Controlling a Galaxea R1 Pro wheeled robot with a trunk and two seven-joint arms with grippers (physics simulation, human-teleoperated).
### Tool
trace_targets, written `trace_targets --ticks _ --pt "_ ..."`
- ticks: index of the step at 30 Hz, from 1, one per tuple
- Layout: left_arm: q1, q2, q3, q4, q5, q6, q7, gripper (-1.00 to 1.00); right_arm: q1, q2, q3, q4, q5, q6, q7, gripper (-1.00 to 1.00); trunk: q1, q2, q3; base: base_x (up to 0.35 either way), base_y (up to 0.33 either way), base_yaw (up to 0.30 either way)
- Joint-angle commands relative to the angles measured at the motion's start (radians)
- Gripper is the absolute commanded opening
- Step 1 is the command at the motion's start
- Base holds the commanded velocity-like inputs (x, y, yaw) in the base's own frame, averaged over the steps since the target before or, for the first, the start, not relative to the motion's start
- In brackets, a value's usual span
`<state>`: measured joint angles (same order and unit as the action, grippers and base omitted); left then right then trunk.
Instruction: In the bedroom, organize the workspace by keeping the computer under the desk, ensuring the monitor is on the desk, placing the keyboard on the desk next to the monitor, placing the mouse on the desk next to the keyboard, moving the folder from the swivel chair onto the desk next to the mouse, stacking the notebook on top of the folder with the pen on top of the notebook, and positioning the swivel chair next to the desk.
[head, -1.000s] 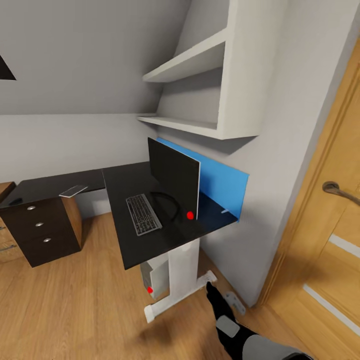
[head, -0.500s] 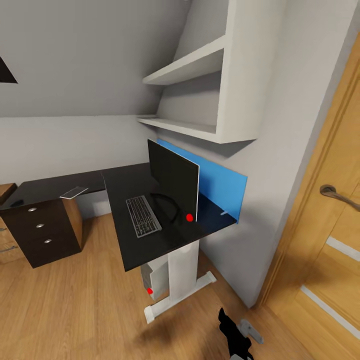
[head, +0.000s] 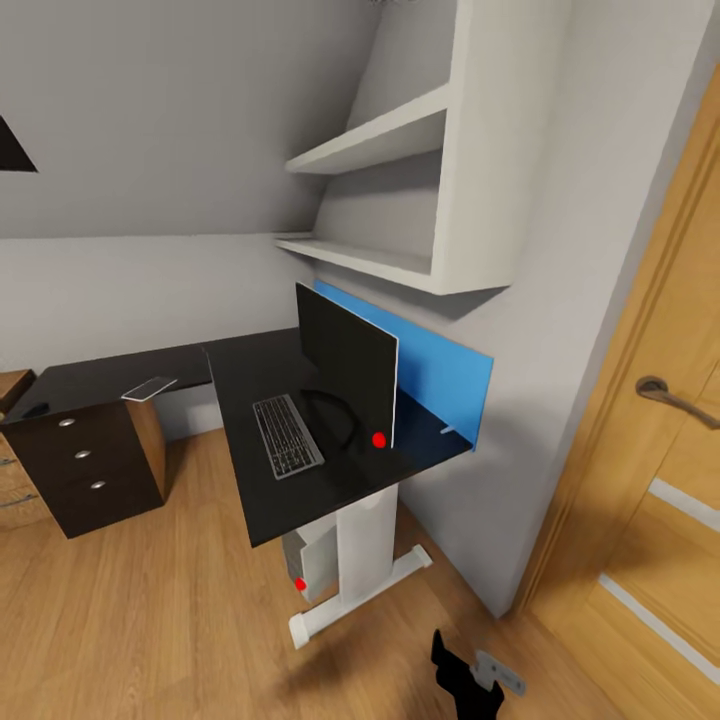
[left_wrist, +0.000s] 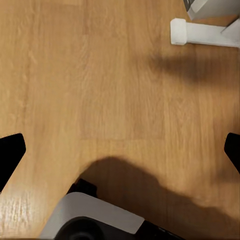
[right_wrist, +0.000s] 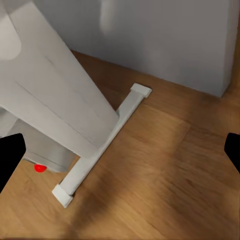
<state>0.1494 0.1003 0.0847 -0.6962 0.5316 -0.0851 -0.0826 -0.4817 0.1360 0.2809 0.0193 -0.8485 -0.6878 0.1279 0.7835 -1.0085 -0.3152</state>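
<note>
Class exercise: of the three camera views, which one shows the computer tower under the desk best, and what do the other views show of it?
The head view: the computer stands under the desk beside its white leg, red dot visible. The right wrist view shows a grey lower corner with the dot; the left wrist view catches just a corner.

One counter (head: 250, 480) is seen, with one monitor (head: 345, 362) and one keyboard (head: 286, 435) on it. One computer (head: 310, 562) is counted beneath. One blue panel (head: 440, 375) is seen at the counter's back edge. Three drawers (head: 85, 465) are counted at 9 o'clock, two wall shelves (head: 380, 140) at 12 o'clock, and one door (head: 660, 440) at 3 o'clock.
</note>
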Motion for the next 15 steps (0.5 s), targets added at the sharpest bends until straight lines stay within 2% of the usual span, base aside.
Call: trace_targets --ticks 1,7,9,10,12,13,14,15 --pt "-0.010 -0.001 0.001 0.015 0.010 0.002 -0.006 1.00 -0.001 0.000 0.003 0.002 -0.003 -0.005 0.008 1.00 -0.004 0.007 0.002 0.000 0.000 0.000" --pt "-0.041 -0.008 -0.001 0.065 0.009 0.004 -0.008 1.00 0.000 0.003 0.005 0.003 0.009 -0.006 0.008 1.00 -0.027 0.049 0.021 0.000 0.000 0.000" --pt "-0.052 -0.038 -0.005 0.083 0.001 0.004 -0.010 1.00 0.000 0.003 0.008 0.002 0.014 -0.007 0.009 1.00 -0.034 0.063 0.027 0.000 0.000 0.000" --pt "-0.053 -0.039 -0.005 0.084 -0.004 0.004 -0.010 1.00 0.000 0.003 0.008 0.002 0.014 -0.007 0.009 1.00 -0.038 0.070 0.030 0.000 0.000 0.000" --pt "-0.054 -0.043 -0.006 0.086 -0.032 0.004 -0.010 1.00 0.000 0.003 0.009 0.003 0.015 -0.007 0.009 1.00 -0.046 0.084 0.037 0.000 0.000 0.000" --pt "-0.055 -0.044 -0.006 0.087 -0.062 0.004 -0.010 1.00 0.000 0.003 0.009 0.003 0.015 -0.007 0.009 1.00 -0.050 0.091 0.040 0.000 0.000 0.000" --pt "-0.056 -0.046 -0.006 0.088 -0.161 0.003 -0.009 1.00 0.000 0.006 0.010 0.004 0.015 -0.007 0.008 1.00 -0.054 0.098 0.043 0.000 0.000 0.051" --pt "-0.056 -0.046 -0.005 0.088 -0.174 0.002 -0.009 1.00 0.001 0.007 0.010 0.004 0.015 -0.007 0.008 1.00 -0.057 0.105 0.047 0.000 0.000 0.074"
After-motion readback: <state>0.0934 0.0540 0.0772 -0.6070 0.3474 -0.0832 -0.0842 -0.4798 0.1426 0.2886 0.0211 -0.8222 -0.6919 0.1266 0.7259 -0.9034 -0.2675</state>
